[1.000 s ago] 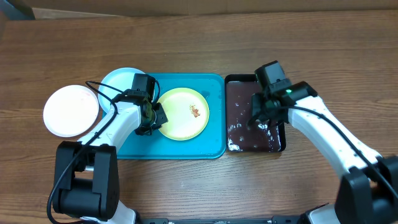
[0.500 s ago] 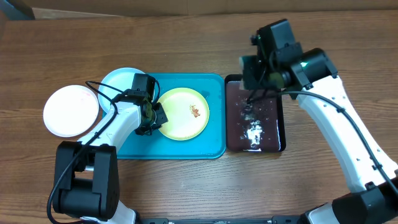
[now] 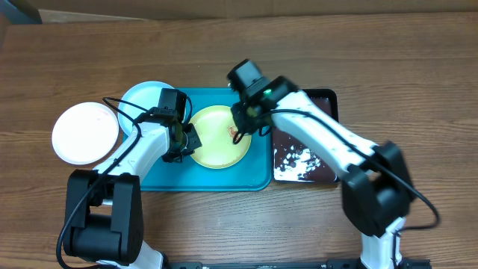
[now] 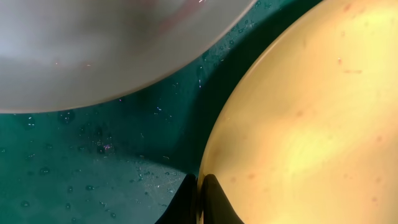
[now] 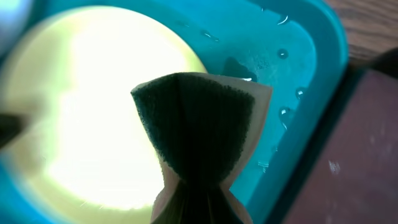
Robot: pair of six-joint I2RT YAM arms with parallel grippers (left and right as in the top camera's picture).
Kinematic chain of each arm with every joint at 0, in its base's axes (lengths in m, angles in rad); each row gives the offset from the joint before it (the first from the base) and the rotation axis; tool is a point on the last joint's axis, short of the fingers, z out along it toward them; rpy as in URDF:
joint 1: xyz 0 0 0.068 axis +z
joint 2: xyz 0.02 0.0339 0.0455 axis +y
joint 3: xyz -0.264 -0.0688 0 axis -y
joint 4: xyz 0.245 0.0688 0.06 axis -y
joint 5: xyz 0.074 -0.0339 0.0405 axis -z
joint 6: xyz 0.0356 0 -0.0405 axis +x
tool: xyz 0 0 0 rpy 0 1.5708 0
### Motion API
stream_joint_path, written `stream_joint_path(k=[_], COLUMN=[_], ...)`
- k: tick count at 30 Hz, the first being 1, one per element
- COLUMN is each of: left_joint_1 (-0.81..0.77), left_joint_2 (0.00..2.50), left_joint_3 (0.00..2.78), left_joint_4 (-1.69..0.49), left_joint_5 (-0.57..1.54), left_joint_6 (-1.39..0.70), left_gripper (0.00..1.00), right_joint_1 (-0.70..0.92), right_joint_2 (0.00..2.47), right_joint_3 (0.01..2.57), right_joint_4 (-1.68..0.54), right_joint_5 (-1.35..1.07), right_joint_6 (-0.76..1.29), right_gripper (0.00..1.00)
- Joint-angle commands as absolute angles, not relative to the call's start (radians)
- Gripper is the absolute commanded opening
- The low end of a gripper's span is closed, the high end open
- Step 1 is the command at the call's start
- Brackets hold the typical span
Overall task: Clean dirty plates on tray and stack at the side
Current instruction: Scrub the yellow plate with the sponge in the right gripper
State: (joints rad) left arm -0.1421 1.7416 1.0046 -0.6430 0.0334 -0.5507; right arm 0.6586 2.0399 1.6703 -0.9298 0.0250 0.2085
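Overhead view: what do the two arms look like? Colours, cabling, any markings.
Both arms match: white tubular links, black joint housings, black wrists and claws. The left arm has a boxy black base and thin black cable looping loose behind the left claw. The right arm shows a small green light near the right claw. No readable markings.

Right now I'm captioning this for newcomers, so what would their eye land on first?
The pale yellow plate on the turquoise tray, its left rim pinched by the left fingers. Over its right side, the right arm holds a folded dark-faced sponge. To the right, a brown basin flecked with white foam.
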Motion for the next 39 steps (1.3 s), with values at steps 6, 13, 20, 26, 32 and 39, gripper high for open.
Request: stream_joint_path(k=[6, 13, 20, 26, 32, 39], left_joint_1=[-0.139, -0.139, -0.139, -0.139, -0.139, -0.139], left_joint_2=[1.753, 1.753, 1.753, 1.753, 1.753, 1.753], left_joint_3=[0.995, 0.995, 0.995, 0.995, 0.995, 0.995], left_joint_4=[-0.651, -0.65, -0.65, -0.651, -0.653, -0.654], left_joint_5=[0.03, 0.027, 0.026, 0.026, 0.026, 0.022], left_joint_6=[-0.553, -0.553, -0.553, -0.553, -0.553, -0.551], left_gripper=[0.04, 0.04, 0.04, 0.04, 0.04, 0.04], right_joint_1=[0.693, 0.7, 0.735, 0.742, 0.745, 0.745], right_joint_2=[2.112, 2.112, 2.112, 2.123, 2.17, 2.203], right_joint_3=[1.683, 1.683, 1.683, 1.682, 1.671, 1.662], right_joint_4=[-0.86, -0.842, -0.84, -0.838, -0.842, -0.842], right_joint_5=[0.153, 0.126, 0.131, 0.15, 0.149, 0.172], right_joint_6=[0.202, 0.213, 0.216, 0.236, 0.236, 0.244], right_gripper=[0.04, 0.04, 0.04, 0.04, 0.04, 0.04])
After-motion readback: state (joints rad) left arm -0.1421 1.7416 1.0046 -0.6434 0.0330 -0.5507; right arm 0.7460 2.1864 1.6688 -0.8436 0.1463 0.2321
